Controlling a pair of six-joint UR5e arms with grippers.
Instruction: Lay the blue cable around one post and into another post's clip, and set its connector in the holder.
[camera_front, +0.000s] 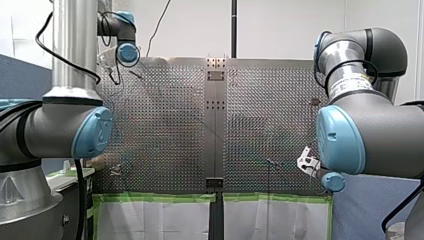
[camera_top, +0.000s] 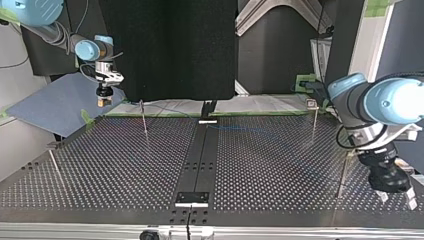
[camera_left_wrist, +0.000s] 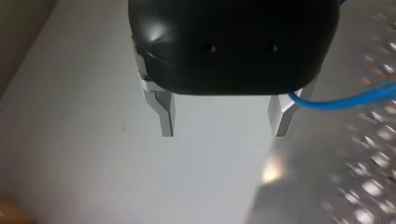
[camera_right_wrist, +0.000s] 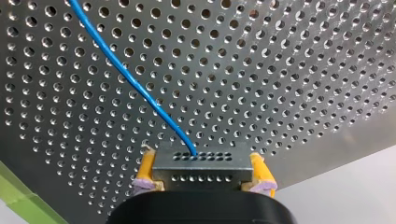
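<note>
Over perforated table (camera_right_wrist: 289, 70), my right gripper (camera_right_wrist: 201, 159) is pinching the connector (camera_right_wrist: 201, 170), its blue cable (camera_right_wrist: 122, 71) running ahead toward eleven o'clock.

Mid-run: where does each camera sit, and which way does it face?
Front view: behind the arms, looking over the perforated table; both arms show, my left arm at left.
Top view: across the table, facing the arms; my left claw at right, my right claw at left.
Left wrist view: on my left wrist, looking past its open claw at the blue cable.
Right wrist view: on my right wrist; its claw grips the connector.
Both wrist views show the blue cable.
</note>
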